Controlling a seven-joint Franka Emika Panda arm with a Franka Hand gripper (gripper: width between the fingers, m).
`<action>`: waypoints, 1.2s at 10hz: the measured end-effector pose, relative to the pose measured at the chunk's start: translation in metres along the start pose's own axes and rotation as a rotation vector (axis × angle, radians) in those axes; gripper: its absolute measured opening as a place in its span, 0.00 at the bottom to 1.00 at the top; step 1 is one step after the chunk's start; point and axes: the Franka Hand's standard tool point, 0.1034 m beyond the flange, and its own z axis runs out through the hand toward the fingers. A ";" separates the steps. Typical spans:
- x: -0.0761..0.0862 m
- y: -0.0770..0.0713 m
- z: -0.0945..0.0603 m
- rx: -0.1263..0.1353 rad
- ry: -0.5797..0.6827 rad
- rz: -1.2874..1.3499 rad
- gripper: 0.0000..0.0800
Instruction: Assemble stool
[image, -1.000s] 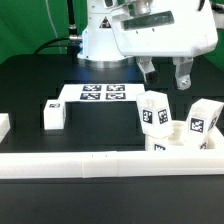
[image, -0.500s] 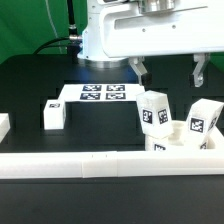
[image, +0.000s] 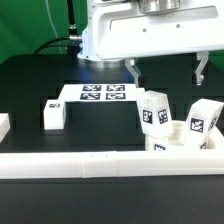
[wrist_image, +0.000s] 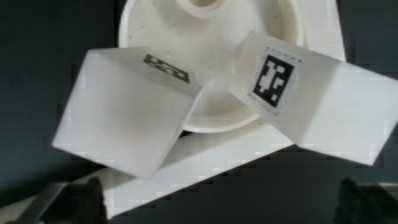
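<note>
Black table (image: 30, 90); hand (image: 167, 75) open above seat (image: 178, 132), two tagged legs (image: 153, 110) on it.

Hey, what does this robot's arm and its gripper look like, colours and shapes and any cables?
The arm is glossy white with smooth, rounded casings. Its gripper has a wide, boxy white body and two slim light grey fingers. A thin black cable runs beside the arm. No markings are legible.
</note>
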 end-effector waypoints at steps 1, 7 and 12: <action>0.002 0.004 0.000 -0.007 0.000 -0.112 0.81; 0.001 0.012 0.001 -0.036 -0.011 -0.486 0.81; -0.011 0.012 0.006 -0.039 -0.073 -0.548 0.81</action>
